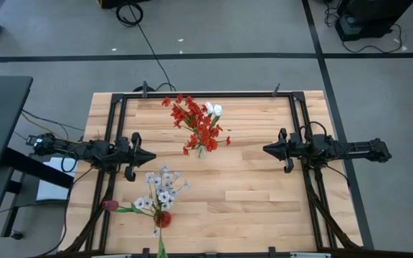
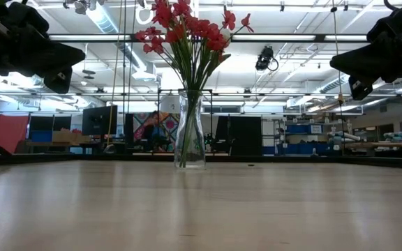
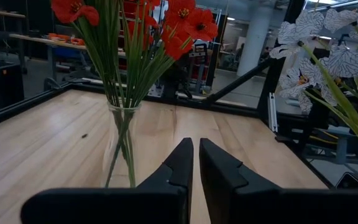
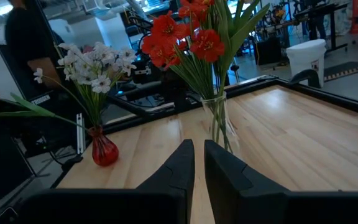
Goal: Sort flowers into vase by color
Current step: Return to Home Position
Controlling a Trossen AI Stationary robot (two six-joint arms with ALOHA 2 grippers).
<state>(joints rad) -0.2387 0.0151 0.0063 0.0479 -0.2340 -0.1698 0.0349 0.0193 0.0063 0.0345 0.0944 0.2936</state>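
Observation:
A clear glass vase (image 1: 200, 152) stands at the table's middle with bright red flowers (image 1: 196, 122) and white tulips (image 1: 213, 109) in it; it also shows in the low view (image 2: 190, 132). A small red vase (image 1: 162, 218) near the front edge holds pale whitish sprays (image 1: 162, 188) and a dark red tulip bud (image 1: 110, 206). My left gripper (image 1: 151, 155) hovers at the table's left, shut and empty. My right gripper (image 1: 267, 149) hovers at the right, shut and empty. Both point toward the glass vase.
A black metal frame (image 1: 206, 94) runs around the tabletop's far and side edges. Bare wood (image 1: 249, 201) lies between the two vases and toward the right front. Cables (image 1: 145, 43) lie on the floor beyond the table.

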